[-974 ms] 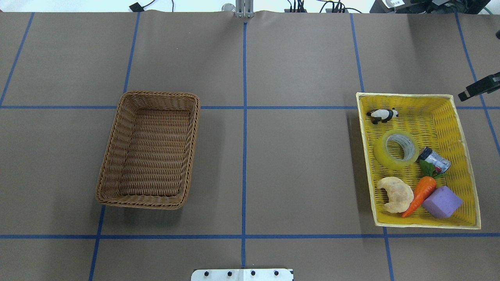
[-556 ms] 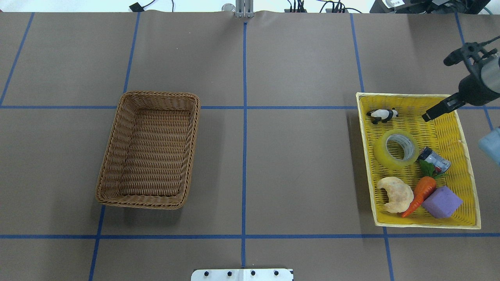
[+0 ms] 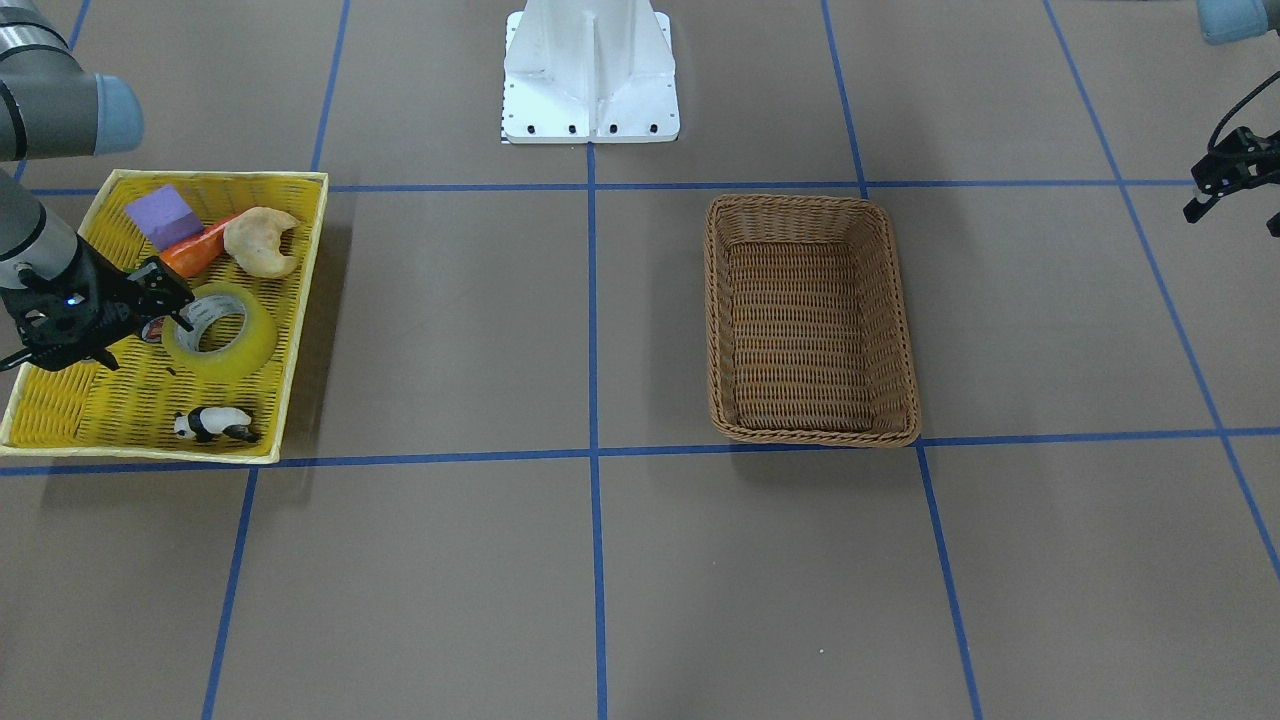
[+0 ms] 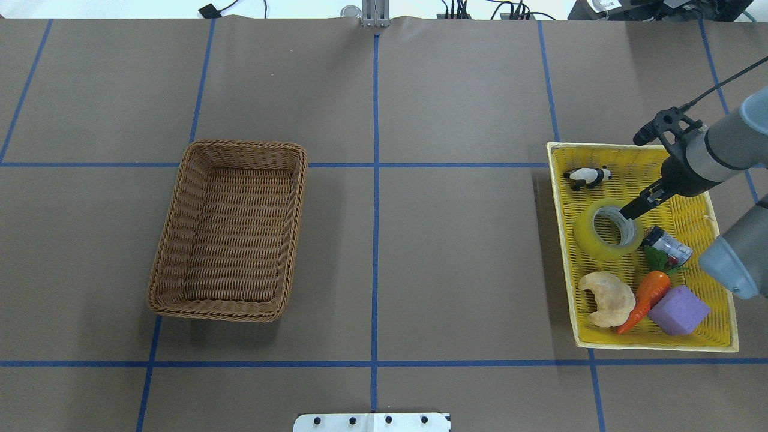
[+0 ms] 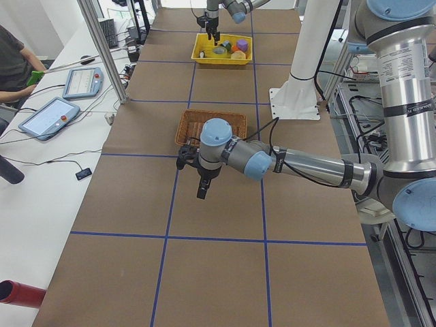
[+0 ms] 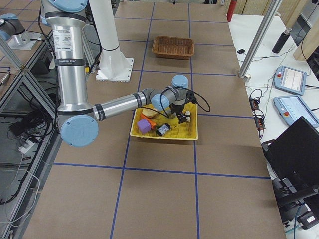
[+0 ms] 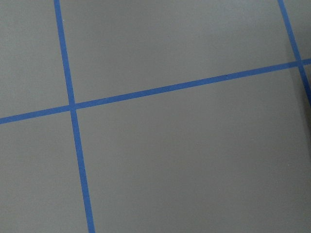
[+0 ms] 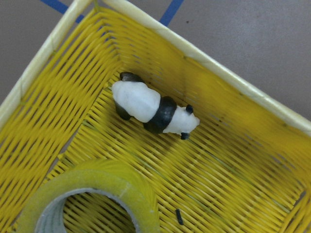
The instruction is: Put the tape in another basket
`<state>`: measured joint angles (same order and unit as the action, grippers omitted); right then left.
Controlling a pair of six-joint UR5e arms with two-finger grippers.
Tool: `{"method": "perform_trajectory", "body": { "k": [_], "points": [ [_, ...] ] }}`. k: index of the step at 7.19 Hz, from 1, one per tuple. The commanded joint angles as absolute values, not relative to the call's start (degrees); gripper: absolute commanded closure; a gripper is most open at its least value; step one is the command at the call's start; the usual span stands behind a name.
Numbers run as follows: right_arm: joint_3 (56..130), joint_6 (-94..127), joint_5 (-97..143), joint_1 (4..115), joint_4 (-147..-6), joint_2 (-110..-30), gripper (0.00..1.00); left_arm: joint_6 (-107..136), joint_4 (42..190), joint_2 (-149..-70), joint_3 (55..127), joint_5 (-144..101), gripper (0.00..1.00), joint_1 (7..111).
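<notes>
Well, the tape (image 4: 591, 237) lies flat in the yellow tray (image 4: 711, 258) at the table's right, looking light, stiff and slick-sided. Right gripper (image 4: 635, 179) hovers over it with fingers spread, so I'd pinch the ring's wall, one finger inside the core.

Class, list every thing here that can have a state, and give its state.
tape, lying flat in the yellow tray.
brown wicker basket, upright, empty.
yellow tray, upright, holding several items.
small can, lying on its side beside the tape.
right gripper, tip over the tape's rim; open.
left gripper, hanging above the table, away from both baskets; open.
</notes>
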<state>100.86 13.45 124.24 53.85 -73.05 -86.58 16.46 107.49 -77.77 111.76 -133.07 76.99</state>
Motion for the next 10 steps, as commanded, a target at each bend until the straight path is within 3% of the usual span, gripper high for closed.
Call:
{"method": "perform_trajectory", "body": {
  "k": [1, 2, 3, 4, 5, 6, 8, 10],
  "points": [
    [99.24, 13.45, 124.63, 52.22, -72.86, -86.14, 0.21, 16.61, 107.49, -77.78, 111.97, -133.07, 0.02, 76.99],
    [99.14, 13.36, 124.63, 52.03, -72.86, -86.05, 0.23, 16.61, 107.49, -77.78, 111.89, -133.07, 0.02, 76.99],
    [98.79, 13.45, 124.63, 51.51, -72.86, -85.96, 0.36, 16.79, 107.58, -77.78, 112.23, -133.15, 0.02, 76.99],
    [98.62, 13.53, 124.72, 51.33, -72.95, -85.96, 0.53, 16.79, 107.49, -77.78, 112.32, -133.15, 0.02, 76.99],
    [98.53, 13.54, 124.72, 51.33, -72.95, -86.13, 0.80, 16.79, 107.49, -77.78, 112.24, -133.15, 0.02, 76.99],
    [98.44, 13.45, 124.72, 51.42, -72.86, -86.39, 1.00, 16.79, 107.49, -77.78, 112.15, -133.15, 0.02, 76.99],
    [99.05, 13.53, 126.28, 51.85, -73.04, -85.88, 1.00, 16.79, 107.49, -77.70, 112.06, -133.24, 0.02, 76.99],
    [99.92, 13.62, 137.57, 59.19, -73.82, -84.65, 1.00, 16.70, 107.49, -77.78, 112.06, -133.33, 0.02, 76.99]
  ]
}}
